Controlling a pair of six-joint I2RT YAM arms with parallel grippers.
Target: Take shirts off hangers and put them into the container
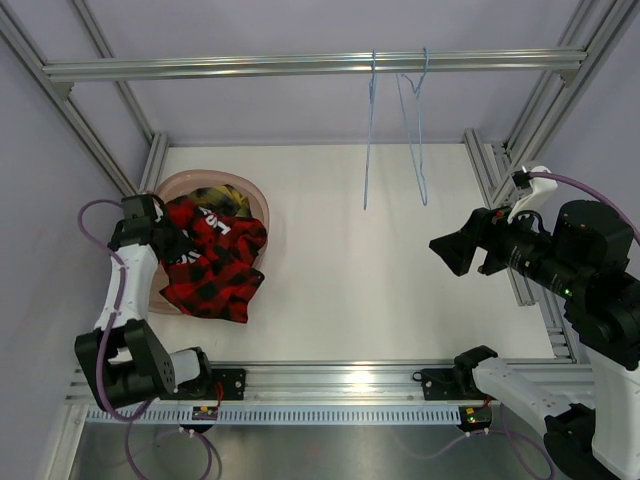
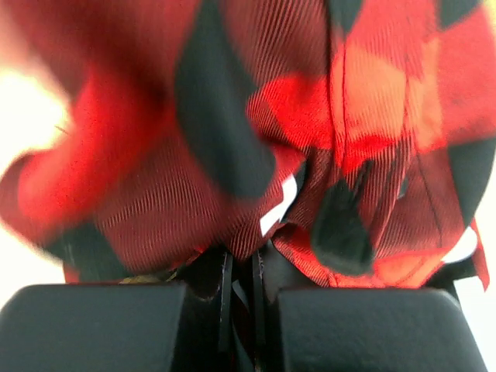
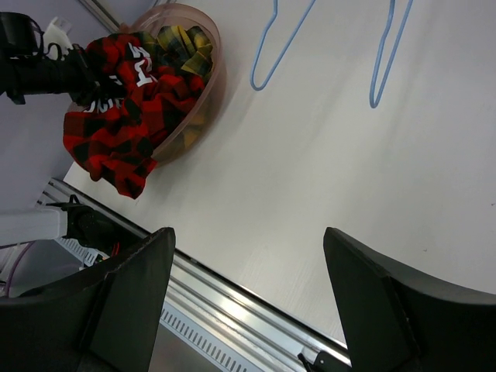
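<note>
Fig. The left pincer is gripping the red-and-black shirt at the container.
The shirt is spilling over its near rim onto the tabletop; the right pincer is hovering wide open, well apart.

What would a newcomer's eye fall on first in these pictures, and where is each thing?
First, the red-and-black shirt, heaped at the left of the table and spilling over the near rim of the container, with the left gripper shut on its cloth. Next, two bare light-blue hangers dangling from the rail at the back. Last, the right gripper, open and empty above the table's right side.
</note>
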